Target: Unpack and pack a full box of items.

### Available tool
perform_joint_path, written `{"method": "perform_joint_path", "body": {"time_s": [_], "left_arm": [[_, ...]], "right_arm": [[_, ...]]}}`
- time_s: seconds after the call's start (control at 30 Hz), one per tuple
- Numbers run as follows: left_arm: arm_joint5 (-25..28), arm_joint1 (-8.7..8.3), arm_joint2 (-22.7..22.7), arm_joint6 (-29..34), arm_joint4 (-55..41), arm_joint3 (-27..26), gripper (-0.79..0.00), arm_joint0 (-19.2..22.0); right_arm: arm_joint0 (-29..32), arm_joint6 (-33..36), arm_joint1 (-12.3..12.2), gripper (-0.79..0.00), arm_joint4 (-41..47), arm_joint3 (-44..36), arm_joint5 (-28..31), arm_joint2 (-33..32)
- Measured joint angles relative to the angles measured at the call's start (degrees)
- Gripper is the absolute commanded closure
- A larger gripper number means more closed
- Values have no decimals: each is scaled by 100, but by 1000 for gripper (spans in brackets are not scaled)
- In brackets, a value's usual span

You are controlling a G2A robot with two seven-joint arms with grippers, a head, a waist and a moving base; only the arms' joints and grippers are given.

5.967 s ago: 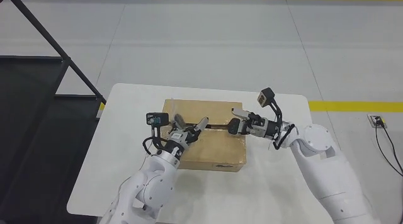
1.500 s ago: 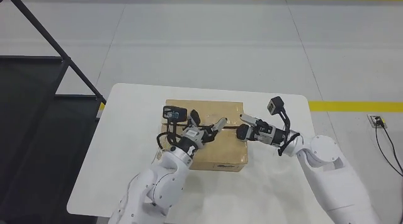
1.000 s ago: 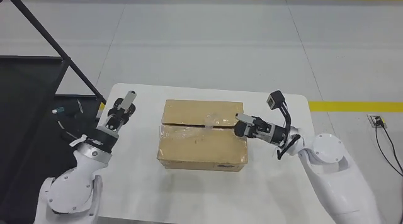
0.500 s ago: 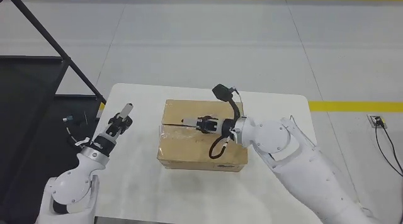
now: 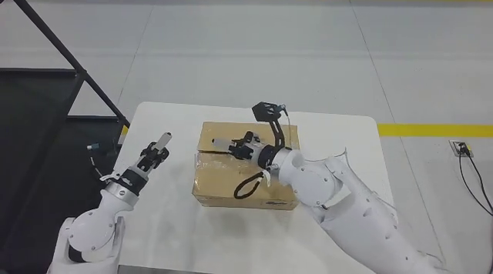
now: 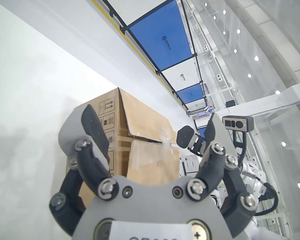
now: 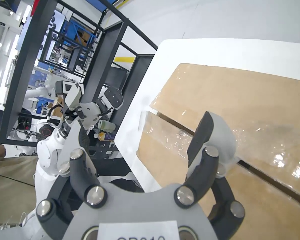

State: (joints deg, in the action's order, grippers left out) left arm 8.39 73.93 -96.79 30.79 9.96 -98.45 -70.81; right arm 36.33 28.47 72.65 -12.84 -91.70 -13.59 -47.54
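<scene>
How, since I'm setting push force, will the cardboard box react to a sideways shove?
Probably slides rather than tips: the cardboard box is low, wide and flat on the smooth table. The flaps show a gap at the seam, so they may flex if pressed. The glossy tape looks slippery.

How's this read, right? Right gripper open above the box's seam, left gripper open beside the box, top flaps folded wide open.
Wrong on the flaps: the top view shows the box closed, its flaps lying flat and taped. The rest holds: right gripper open above the box, left gripper open beside it.
</scene>
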Motion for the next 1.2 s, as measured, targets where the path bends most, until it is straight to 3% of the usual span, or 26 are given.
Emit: {"method": "perform_joint_path", "body": {"time_s": [0.13,0.3,0.53,0.73,1.2], "left_arm": [[40,-8,180,38,-19,-78,-785,-36],[-42,3,490,83,-206,71,-785,82],[-136,13,855,20,-232,542,-785,408],[-132,-9,932,34,-226,644,-785,482],[-157,-58,1088,103,-222,650,-785,545]], "right_arm": [[163,346,-43,-785,134,-146,134,-219],[58,681,9,-785,-230,-65,94,57],[-245,660,195,-785,-930,193,-361,611],[-381,780,301,-785,-1242,339,-761,765],[34,652,264,-785,-2058,-113,-1627,348]]}}
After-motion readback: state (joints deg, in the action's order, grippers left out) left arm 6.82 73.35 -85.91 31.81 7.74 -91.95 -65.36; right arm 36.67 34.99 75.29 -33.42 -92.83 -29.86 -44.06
